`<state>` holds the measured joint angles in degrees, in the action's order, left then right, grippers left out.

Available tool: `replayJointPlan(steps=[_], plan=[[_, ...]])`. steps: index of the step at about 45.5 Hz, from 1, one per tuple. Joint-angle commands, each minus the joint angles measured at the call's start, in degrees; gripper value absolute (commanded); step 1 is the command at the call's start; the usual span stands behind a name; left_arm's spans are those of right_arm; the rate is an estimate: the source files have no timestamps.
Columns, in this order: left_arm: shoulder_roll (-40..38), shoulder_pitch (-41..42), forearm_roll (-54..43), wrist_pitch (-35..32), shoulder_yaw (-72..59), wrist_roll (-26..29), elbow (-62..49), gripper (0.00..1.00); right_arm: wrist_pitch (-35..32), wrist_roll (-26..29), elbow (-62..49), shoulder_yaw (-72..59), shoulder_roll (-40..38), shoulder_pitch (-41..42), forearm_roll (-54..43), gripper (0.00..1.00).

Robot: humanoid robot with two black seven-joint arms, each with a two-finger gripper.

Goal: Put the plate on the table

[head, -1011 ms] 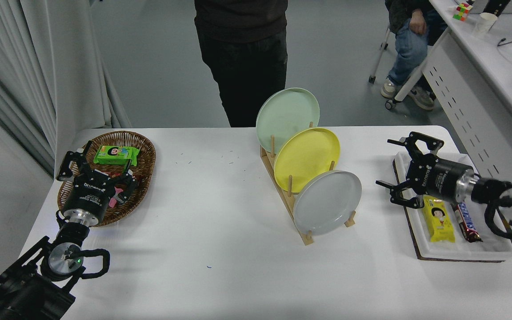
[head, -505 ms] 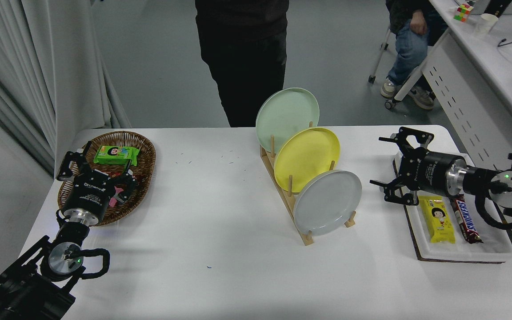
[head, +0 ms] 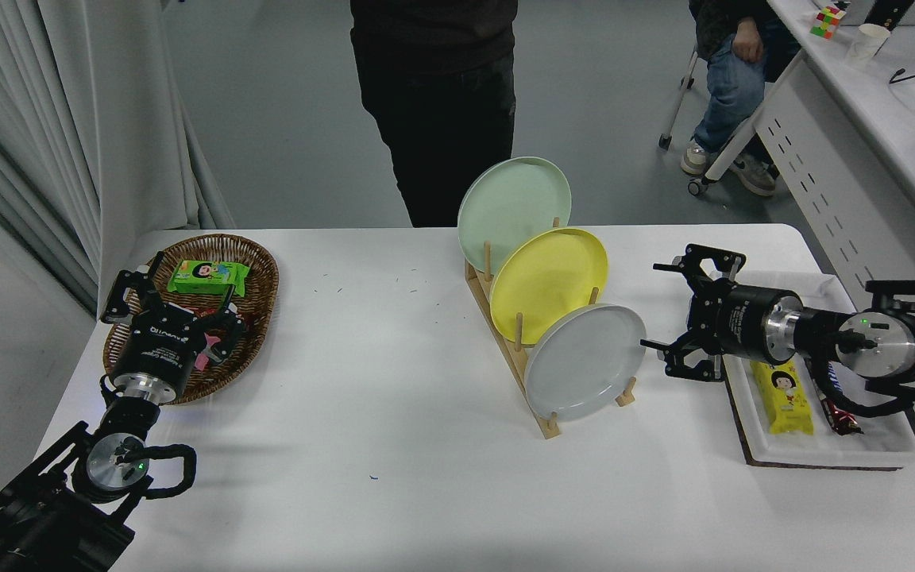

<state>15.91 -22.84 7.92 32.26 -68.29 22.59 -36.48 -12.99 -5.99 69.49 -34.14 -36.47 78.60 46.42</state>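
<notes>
The light grey plate point(head: 584, 361) stands on edge in the nearest slot of a wooden rack point(head: 515, 361) on the white table point(head: 394, 445). Behind it stand a yellow plate point(head: 547, 284) and a pale green plate point(head: 511, 205). My right gripper point(head: 662, 306) is open and empty, pointing left, a short way to the right of the grey plate's rim and not touching it. My left gripper point(head: 174, 298) is parked at the lower left over a wicker basket point(head: 255, 270), its fingers spread.
A white tray point(head: 823, 445) at the right holds a yellow snack pack point(head: 781, 397) and a chocolate bar point(head: 835, 405), under my right arm. The basket holds a green packet point(head: 208, 276). A person point(head: 434, 103) stands at the far edge; another sits at the top right.
My right gripper has moved left from over the tray toward the grey plate, still open. The plates and my left arm have not moved.
</notes>
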Motion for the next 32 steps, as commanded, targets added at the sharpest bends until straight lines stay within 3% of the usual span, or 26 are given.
replayJointPlan(steps=[1,10,32], plan=[[0.0,0.0,0.0,0.0,0.0,0.0,0.0,0.98,-0.1,0.0,1.3,2.0,0.8,0.2,-0.3,1.00],[0.0,0.0,0.0,0.0,0.0,0.0,0.0,0.98,-2.3,0.0,1.1,2.3,1.3,1.7,-10.2,1.00],[0.0,0.0,0.0,0.0,0.0,0.0,0.0,0.98,-1.7,0.0,-0.5,3.2,1.9,1.5,-10.8,1.00]])
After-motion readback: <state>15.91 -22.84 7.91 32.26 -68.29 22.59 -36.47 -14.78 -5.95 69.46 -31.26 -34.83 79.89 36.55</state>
